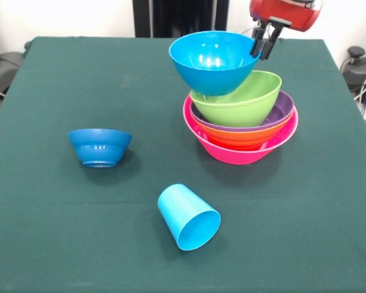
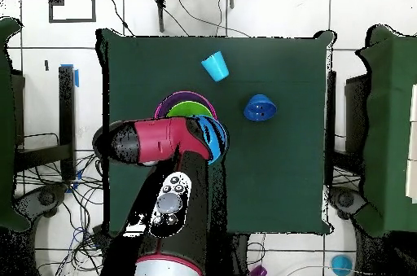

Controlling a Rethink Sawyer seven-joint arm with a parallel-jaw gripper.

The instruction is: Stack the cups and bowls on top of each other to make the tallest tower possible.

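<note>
Jaws (image 1: pixel 264 40) clamped on right rim of sky blue bowl (image 1: pixel 214 61), held tilted above lime green bowl (image 1: pixel 237 97).

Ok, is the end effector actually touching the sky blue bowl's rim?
Touching. In the front view the end effector straddles the rim of the sky blue bowl, which hangs tilted above the lime green bowl.

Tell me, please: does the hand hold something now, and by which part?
Yes. The hand holds the sky blue bowl by its rim, on the side nearest the arm.
</note>
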